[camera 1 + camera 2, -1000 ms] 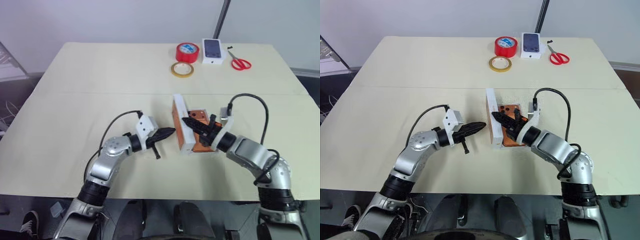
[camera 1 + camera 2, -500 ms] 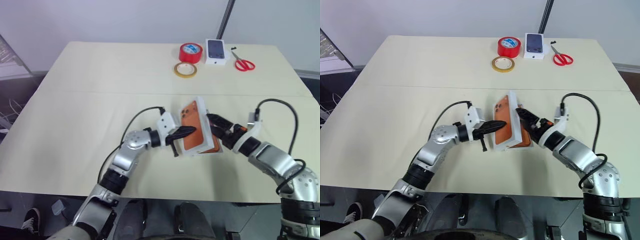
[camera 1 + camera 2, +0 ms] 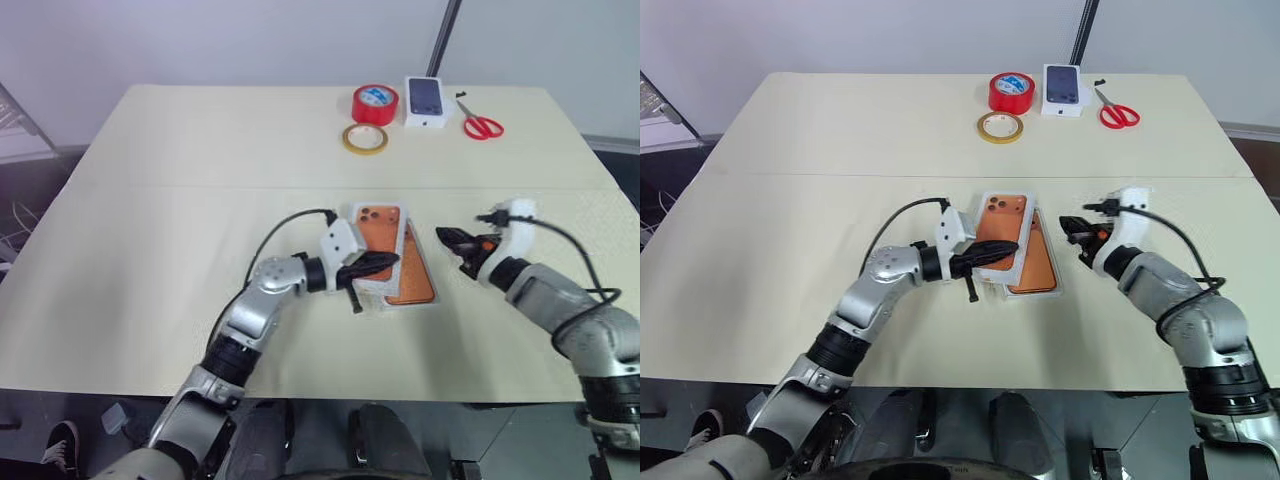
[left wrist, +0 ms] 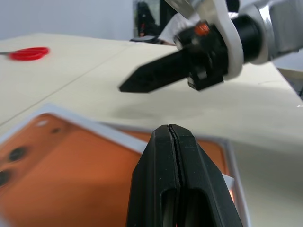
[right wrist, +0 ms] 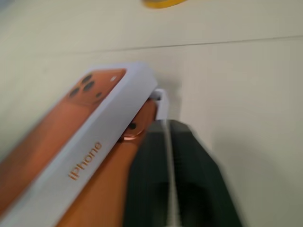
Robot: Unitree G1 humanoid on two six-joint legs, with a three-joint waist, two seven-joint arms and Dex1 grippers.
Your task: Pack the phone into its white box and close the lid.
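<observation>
- Near the middle of the cream table, the white box lies flat with the phone in it, orange back up; about half of the phone shows.
- Over the left half of that box sits a white lid, printed on top with an orange phone back and camera dots. It lies askew, its near-left part tipped up off the box, so the box is not closed.
- From the right wrist view, the lid's white side reads "iPhone" in orange letters, and the phone's camera corner peeks out beneath its edge.
- Reaching in from the left, the left gripper has its jaws pressed together, holding nothing; the black tip rests on or just above the lid's printed top, and I cannot tell whether it touches.
- Off to the right, the right gripper hangs above the table a little apart from the box, pointing toward it. Its jaws are slightly apart and empty.
- At the far edge of the table stand a red tape roll, a yellow tape ring just in front of it, a small white box with a dark phone picture, and red-handled scissors beside that.
</observation>
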